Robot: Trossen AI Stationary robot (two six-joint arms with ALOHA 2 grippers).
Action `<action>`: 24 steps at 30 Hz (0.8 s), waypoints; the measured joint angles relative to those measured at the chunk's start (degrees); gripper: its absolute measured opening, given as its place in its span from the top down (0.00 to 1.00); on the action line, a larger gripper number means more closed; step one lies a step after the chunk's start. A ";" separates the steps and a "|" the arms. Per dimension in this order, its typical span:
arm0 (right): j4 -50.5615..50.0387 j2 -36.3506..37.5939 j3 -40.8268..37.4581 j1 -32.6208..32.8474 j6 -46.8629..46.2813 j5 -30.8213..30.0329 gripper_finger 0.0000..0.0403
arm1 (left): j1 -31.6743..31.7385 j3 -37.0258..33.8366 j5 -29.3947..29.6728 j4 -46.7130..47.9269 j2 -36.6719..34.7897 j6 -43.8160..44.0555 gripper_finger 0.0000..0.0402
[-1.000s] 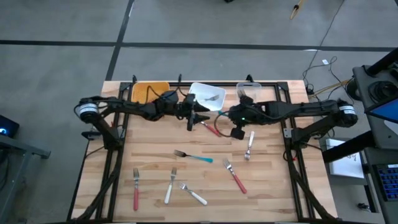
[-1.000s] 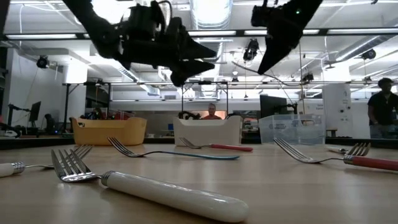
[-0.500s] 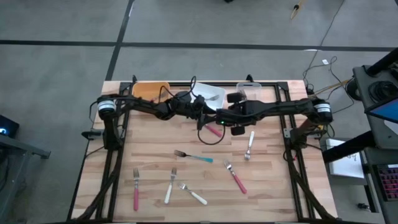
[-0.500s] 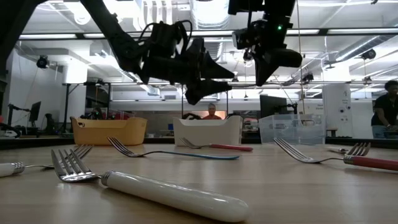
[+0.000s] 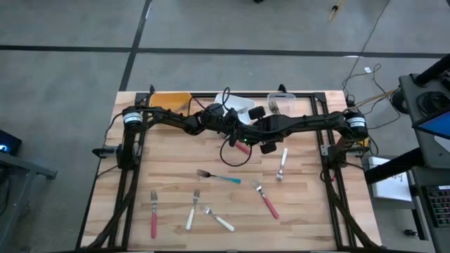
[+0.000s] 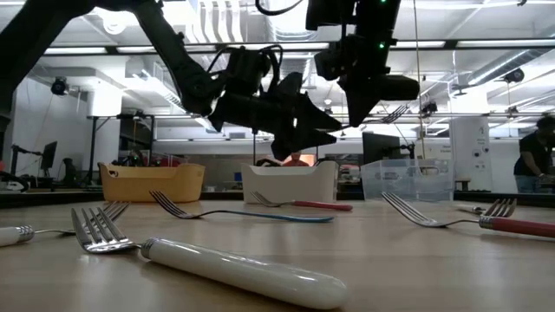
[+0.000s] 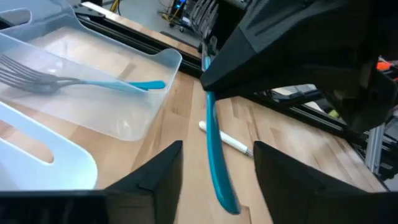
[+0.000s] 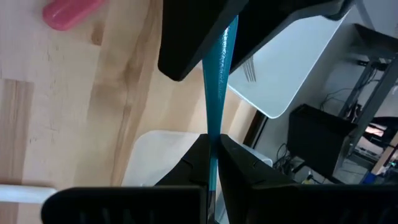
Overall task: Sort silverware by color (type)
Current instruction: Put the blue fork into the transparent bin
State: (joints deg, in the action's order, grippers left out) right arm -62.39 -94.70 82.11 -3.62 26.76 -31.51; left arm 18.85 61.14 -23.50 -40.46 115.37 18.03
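Note:
My right gripper (image 8: 212,140) is shut on a teal-handled fork (image 8: 215,93), held in the air over the far middle of the table (image 5: 256,126). My left gripper (image 7: 217,148) is open just left of it (image 5: 235,126). Its two fingers stand on either side of the handle's free end (image 7: 222,186) without touching it. In the low view the left gripper (image 6: 303,130) faces the right gripper (image 6: 364,82). Several more forks lie flat on the table: a teal one (image 5: 219,177), red ones (image 5: 153,216) (image 5: 266,201) (image 5: 242,146) and white ones (image 5: 192,212) (image 5: 219,221) (image 5: 282,163). My right gripper pinches the teal fork between its two fingers on the handle's part nearer the head (image 7: 209,93). The handle runs straight on past the fingertips (image 8: 214,118) toward my left gripper. The fork is lifted clear of the table.
Along the far edge stand an orange bin (image 5: 169,102), a white bin (image 5: 239,105) with a fork in it, and a clear bin (image 7: 134,118) holding one teal fork (image 7: 93,82). Black frame rails run along the table's sides. A person stands far off in the room (image 6: 531,156).
My left gripper has moved toward the table's right, and my right gripper, carrying the teal fork, has stayed in about the same place. They now meet over the far middle, with the fork's handle end between the left gripper's open fingers. The forks on the table have stayed put.

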 joint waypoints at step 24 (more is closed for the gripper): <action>0.06 3.54 0.00 -0.04 -5.28 -0.82 0.80 | -0.09 -0.71 -1.54 -5.37 -0.26 1.21 1.00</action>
State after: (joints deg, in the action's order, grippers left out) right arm -62.33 -91.16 82.11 -3.66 21.48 -32.33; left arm 18.76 60.43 -25.04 -45.83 115.11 19.24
